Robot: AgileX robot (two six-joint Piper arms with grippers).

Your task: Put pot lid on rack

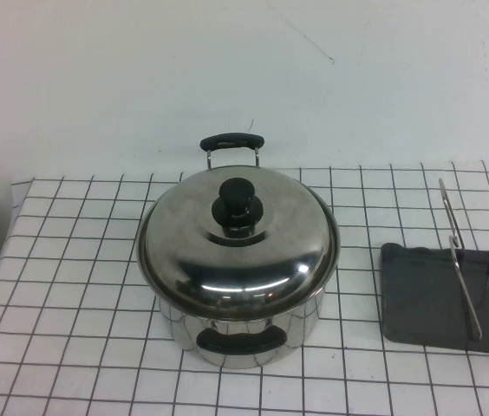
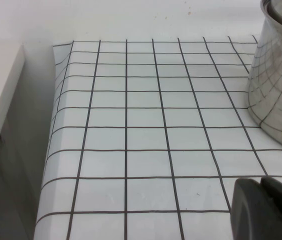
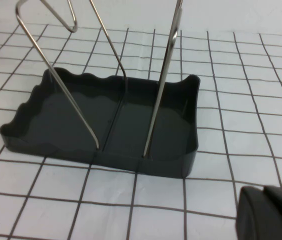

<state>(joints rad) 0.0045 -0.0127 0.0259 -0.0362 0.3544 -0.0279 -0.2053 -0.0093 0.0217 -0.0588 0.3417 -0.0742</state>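
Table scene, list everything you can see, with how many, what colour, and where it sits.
pot lid: one, shiny steel with black knob, sitting on the pot, table centre.
pot: one, steel with two black handles, table centre.
rack: one, silver wire uprights on dark grey tray, table's right side, holding nothing.
tablecloth: one, white with black grid, covering the table.
left gripper: dark tip only, low over the cloth left of the pot.
right gripper: dark tip only, near the rack.

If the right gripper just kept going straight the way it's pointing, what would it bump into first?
Probably the rack. The right gripper shows only as a dark tip at the edge of its wrist view, above the checked tablecloth. The rack's dark tray wall is the nearest thing ahead, though depth is hard to judge.
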